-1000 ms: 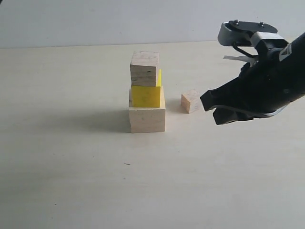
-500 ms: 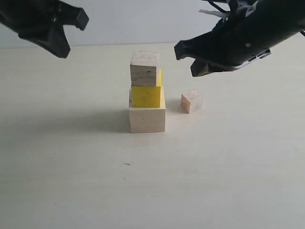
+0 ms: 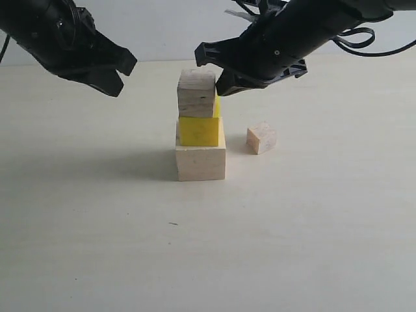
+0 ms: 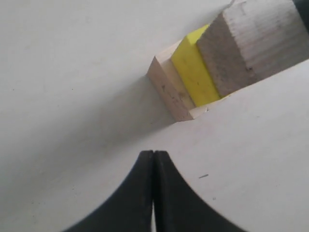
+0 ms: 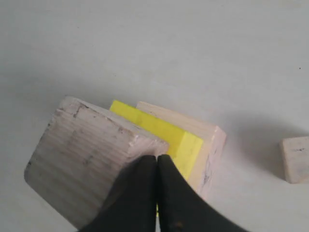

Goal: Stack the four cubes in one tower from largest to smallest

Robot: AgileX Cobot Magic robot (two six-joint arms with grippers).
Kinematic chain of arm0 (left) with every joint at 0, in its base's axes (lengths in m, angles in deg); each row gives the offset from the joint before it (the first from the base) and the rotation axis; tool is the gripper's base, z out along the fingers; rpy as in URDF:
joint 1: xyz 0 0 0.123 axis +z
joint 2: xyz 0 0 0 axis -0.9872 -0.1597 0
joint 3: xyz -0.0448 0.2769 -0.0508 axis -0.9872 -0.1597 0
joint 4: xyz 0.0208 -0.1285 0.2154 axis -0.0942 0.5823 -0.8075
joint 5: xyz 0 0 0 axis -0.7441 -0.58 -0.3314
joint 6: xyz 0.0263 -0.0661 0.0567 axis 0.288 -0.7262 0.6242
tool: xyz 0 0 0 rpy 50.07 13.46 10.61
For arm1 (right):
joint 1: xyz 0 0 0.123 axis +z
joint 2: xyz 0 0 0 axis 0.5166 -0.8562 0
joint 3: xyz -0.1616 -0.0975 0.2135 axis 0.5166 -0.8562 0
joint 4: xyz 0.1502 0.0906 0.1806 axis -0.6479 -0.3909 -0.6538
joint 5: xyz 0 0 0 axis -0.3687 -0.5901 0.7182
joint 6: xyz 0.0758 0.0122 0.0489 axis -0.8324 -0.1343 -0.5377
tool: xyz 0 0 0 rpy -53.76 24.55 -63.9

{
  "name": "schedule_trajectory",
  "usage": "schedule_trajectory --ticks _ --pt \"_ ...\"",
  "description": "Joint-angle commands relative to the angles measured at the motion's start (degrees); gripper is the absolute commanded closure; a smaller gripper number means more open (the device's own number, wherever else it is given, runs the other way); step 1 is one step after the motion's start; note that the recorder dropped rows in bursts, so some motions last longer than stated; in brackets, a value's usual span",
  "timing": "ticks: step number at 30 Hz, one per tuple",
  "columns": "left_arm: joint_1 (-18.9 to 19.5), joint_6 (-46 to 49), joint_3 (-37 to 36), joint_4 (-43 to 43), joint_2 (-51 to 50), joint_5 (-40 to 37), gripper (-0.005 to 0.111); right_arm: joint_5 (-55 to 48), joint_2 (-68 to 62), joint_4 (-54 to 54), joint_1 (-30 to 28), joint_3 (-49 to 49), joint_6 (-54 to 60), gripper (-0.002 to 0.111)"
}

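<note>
Plainly, the left claw (image 4: 153,155) and right claw (image 5: 157,158) (both pinched closed, empty) hover over the pale tabletop (image 3: 97,247).

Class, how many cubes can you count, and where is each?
4. Pale wood cube at the base, yellow cube on it, plywood cube on top, small tan cube alone on the table beside them.

Pale tabletop (image 3: 97,247), small dark speck (image 3: 173,223), grey wall (image 3: 162,26)

Smallest cube (image 3: 261,138) on table (image 3: 97,227), rt of 3-cube tower (image 3: 199,130).
</note>
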Motion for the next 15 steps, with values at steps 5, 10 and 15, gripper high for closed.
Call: schedule_trajectory --ticks 5,10,15 --pt "0.14 6.06 -1.18 6.8 -3.34 2.06 0.107 2.31 -0.28 -0.23 -0.22 0.69 0.82 0.108" --pt "0.14 6.06 -1.18 6.8 -3.89 2.22 0.107 3.52 -0.28 -0.23 -0.22 0.69 1.27 0.108" --pt "0.14 6.16 -1.18 6.8 -3.89 2.37 0.107 3.52 -0.28 -0.39 -0.22 0.69 1.39 0.108"
